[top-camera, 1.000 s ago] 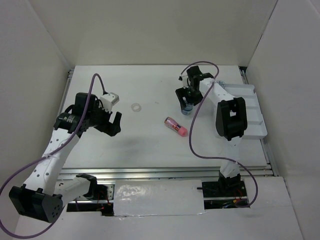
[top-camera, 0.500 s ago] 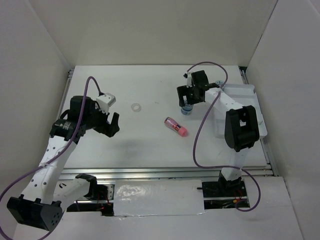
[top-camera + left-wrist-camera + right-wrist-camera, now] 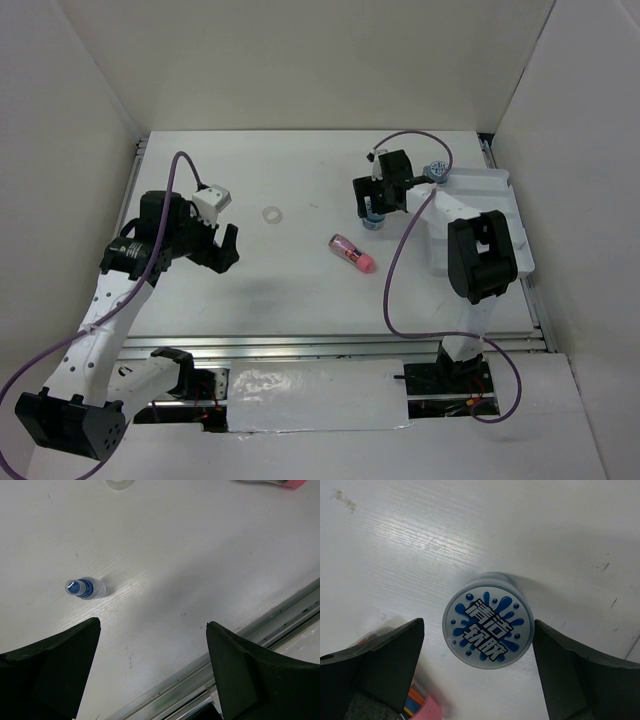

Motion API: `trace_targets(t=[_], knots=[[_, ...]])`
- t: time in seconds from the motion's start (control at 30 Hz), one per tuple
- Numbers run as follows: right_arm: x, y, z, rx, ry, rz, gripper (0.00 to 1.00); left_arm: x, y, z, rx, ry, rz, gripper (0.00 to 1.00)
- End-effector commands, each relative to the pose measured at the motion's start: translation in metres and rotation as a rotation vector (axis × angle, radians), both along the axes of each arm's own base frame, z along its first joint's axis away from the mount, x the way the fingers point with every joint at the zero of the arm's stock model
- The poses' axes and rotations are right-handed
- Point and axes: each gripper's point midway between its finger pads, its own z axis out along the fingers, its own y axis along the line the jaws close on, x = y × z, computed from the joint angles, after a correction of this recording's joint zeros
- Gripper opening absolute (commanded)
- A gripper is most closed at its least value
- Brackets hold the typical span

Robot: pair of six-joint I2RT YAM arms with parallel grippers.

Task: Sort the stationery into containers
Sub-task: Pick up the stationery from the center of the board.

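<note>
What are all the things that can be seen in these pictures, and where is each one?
blue pot: two, blue; one on the table between the fingers of the right gripper, untouched; one at the tray's far left corner
pink tube: one, pink; lying on the table near the middle
ring: one, translucent white; flat on the table, left of centre
small bottle: one, white with a blue cap; on the table just ahead of the left gripper
tray: one, white; right side of the table
table: one, white
cable: two, purple; one along each arm
left gripper: one, black; open, above the table
right gripper: one, black; open, over the pot
</note>
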Motion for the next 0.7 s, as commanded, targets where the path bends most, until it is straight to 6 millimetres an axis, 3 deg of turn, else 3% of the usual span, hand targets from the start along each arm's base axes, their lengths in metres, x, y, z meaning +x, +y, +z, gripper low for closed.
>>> trace_targets(t=[0.0,0.27,0.67], knots=[[0.01,0.005,0.017,0.016,-0.074,-0.024,0.93,0.004,-0.003,0.006,-0.024,-0.026,-0.008,0.99],[0.009,0.005,0.014,0.013,-0.059,-0.028,0.88,0.003,-0.004,0.005,-0.028,-0.026,-0.013,0.99],[0.01,0.003,0.013,-0.008,-0.027,-0.048,0.56,0.001,-0.002,0.002,-0.02,-0.021,-0.011,0.99]])
